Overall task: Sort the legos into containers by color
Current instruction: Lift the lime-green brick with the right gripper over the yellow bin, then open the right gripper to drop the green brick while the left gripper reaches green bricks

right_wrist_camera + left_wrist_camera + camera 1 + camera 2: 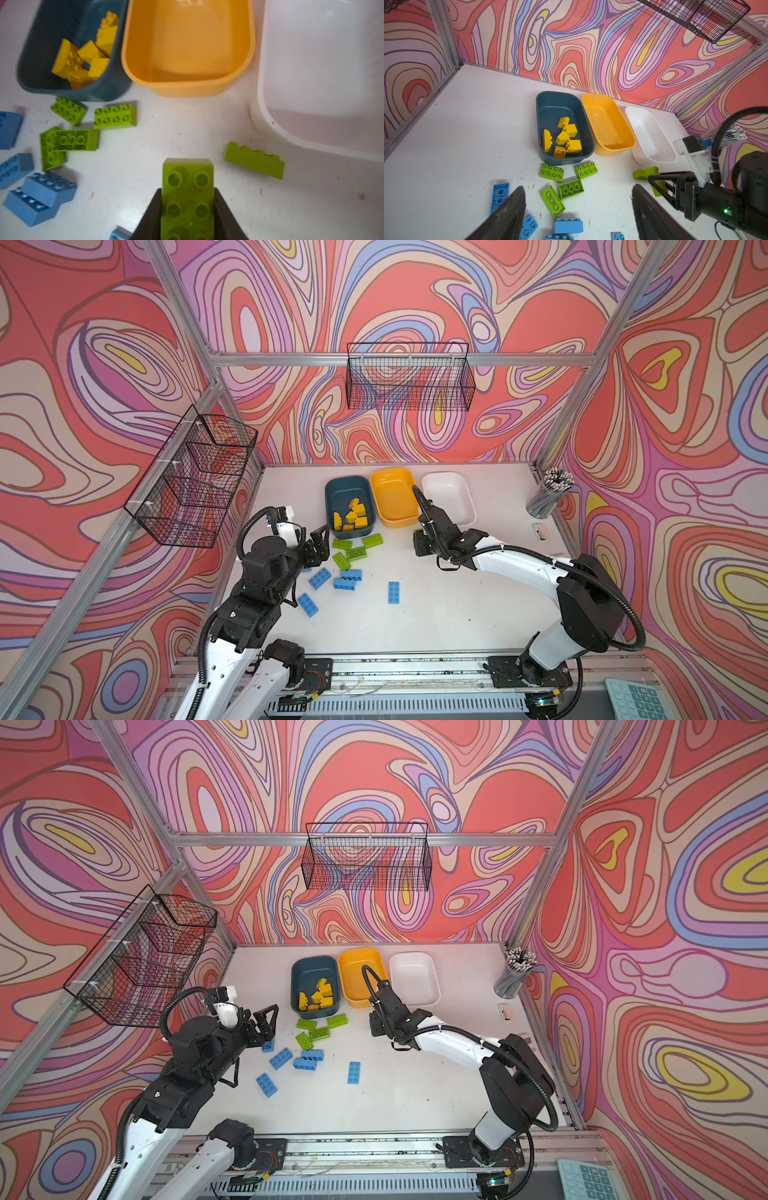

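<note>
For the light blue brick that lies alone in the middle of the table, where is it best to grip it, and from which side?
The lone blue brick lies flat, with table free along both long sides. So probably come from straight above and close across those long sides at mid-length.

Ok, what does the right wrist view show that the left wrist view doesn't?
Only the right wrist view shows close up the right claw shut on the long sides of the held lime brick. Only the left wrist view shows the open left claw, wire basket and walls. Both show the teal tub holding yellow bricks, the empty orange tub, white tub and loose lime bricks.
</note>
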Action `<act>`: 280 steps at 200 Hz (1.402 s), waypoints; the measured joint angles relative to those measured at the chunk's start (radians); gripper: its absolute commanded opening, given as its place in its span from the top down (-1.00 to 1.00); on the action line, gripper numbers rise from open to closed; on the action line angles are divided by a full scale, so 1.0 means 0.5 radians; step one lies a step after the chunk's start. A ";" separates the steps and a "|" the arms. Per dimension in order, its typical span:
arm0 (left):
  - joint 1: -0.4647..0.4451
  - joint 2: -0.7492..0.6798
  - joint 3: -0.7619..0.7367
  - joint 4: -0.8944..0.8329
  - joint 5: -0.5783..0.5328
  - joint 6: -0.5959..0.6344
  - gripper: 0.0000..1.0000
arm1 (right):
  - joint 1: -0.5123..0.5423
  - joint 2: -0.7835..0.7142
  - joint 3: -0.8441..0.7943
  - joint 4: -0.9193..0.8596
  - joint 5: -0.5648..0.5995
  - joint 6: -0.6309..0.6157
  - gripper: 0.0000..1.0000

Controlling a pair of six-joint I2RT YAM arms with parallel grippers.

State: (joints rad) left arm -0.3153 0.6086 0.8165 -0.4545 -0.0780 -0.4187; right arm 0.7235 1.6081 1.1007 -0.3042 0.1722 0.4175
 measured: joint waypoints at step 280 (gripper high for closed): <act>-0.018 0.278 0.000 -0.001 0.160 -0.101 -0.53 | -0.346 1.113 1.306 0.171 -0.485 -0.108 -0.37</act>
State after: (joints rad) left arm -0.3241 0.7475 0.8165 -0.4549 0.0021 -0.4694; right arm 0.5507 2.1647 1.7538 -0.2188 -0.0704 0.3634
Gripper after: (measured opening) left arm 0.787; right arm 0.681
